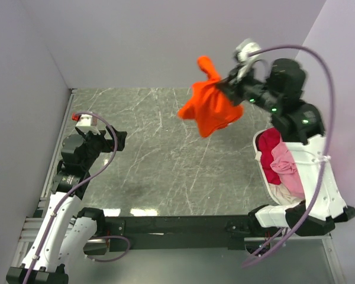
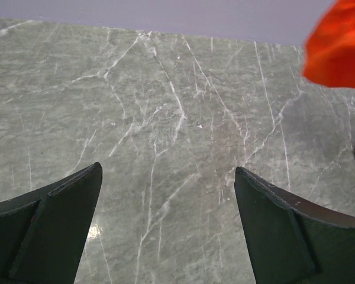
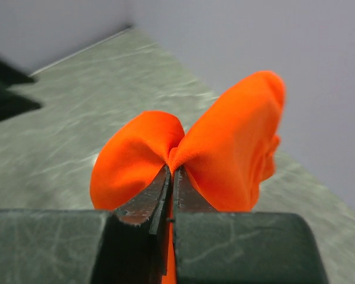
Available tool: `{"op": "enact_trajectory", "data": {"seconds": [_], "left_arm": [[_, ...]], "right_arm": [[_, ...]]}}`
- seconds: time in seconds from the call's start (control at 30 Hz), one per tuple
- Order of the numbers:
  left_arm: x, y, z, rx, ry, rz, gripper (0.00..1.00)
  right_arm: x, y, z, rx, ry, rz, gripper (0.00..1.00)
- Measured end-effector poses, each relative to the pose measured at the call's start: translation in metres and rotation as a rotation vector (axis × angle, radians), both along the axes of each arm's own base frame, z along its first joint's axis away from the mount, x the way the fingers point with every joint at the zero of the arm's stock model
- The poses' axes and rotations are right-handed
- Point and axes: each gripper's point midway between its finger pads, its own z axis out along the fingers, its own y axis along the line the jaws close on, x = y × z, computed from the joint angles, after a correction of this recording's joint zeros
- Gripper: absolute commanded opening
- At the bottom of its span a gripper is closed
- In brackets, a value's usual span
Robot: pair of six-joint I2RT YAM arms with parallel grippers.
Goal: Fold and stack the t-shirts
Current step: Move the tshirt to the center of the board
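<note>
A white basket (image 1: 312, 171) sits at the right beside the right arm. In it a magenta-red t-shirt (image 1: 271, 152) and a light pink t-shirt (image 1: 288, 168) lie bunched together. Up and left of it the orange t-shirt (image 1: 212, 107) hangs crumpled in the air, a fold pinched in the right claw (image 1: 229, 83). The left claw (image 1: 115, 141) is spread wide over the desk's left side. The desk (image 1: 160, 148) is grey-green marble with white veins, enclosed by pale lavender walls (image 1: 165, 35).
</note>
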Motion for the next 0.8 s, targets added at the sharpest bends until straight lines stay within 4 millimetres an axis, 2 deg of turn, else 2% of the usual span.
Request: {"op": "enact_trajectory", "data": {"seconds": [0.07, 0.13, 0.17, 0.2, 0.23, 0.3, 0.37, 0.43, 0.53, 0.67, 0.73, 0.8], "left_arm": [[-0.001, -0.001, 0.002, 0.005, -0.010, -0.008, 0.99], [-0.002, -0.002, 0.006, 0.008, -0.032, -0.021, 0.99], [-0.004, -0.004, 0.009, 0.010, -0.046, -0.032, 0.99], [-0.007, -0.005, 0.011, 0.009, -0.062, -0.044, 0.99], [-0.009, -0.007, 0.015, 0.009, -0.082, -0.056, 0.99], [-0.014, -0.010, 0.020, 0.006, -0.112, -0.077, 0.99], [-0.017, -0.013, 0.023, 0.004, -0.130, -0.101, 0.99], [-0.019, -0.017, 0.024, 0.001, -0.139, -0.123, 0.99], [-0.019, -0.025, 0.022, 0.001, -0.131, -0.167, 0.99], [-0.022, -0.040, 0.015, -0.004, -0.102, -0.249, 1.00], [-0.024, -0.051, 0.009, -0.006, -0.081, -0.304, 0.98], [-0.027, -0.063, 0.003, -0.009, -0.057, -0.356, 0.97]], "right_arm": [[-0.003, 0.033, -0.027, -0.011, 0.056, 0.110, 0.04], [0.000, 0.060, -0.060, -0.022, 0.135, 0.189, 0.14], [0.005, 0.071, -0.081, -0.032, 0.182, 0.212, 0.27], [0.014, 0.082, -0.109, -0.049, 0.241, 0.227, 0.51], [0.017, 0.085, -0.122, -0.059, 0.267, 0.231, 0.61], [0.030, 0.096, -0.170, -0.114, 0.370, 0.240, 0.74], [0.039, 0.101, -0.207, -0.166, 0.444, 0.247, 0.82], [0.036, 0.099, -0.238, -0.218, 0.497, 0.264, 0.87], [0.019, 0.089, -0.254, -0.262, 0.503, 0.316, 0.88], [-0.010, 0.069, -0.252, -0.262, 0.446, 0.396, 0.88], [-0.014, 0.057, -0.255, -0.243, 0.432, 0.400, 0.87], [-0.011, 0.045, -0.266, -0.223, 0.451, 0.385, 0.85]]}}
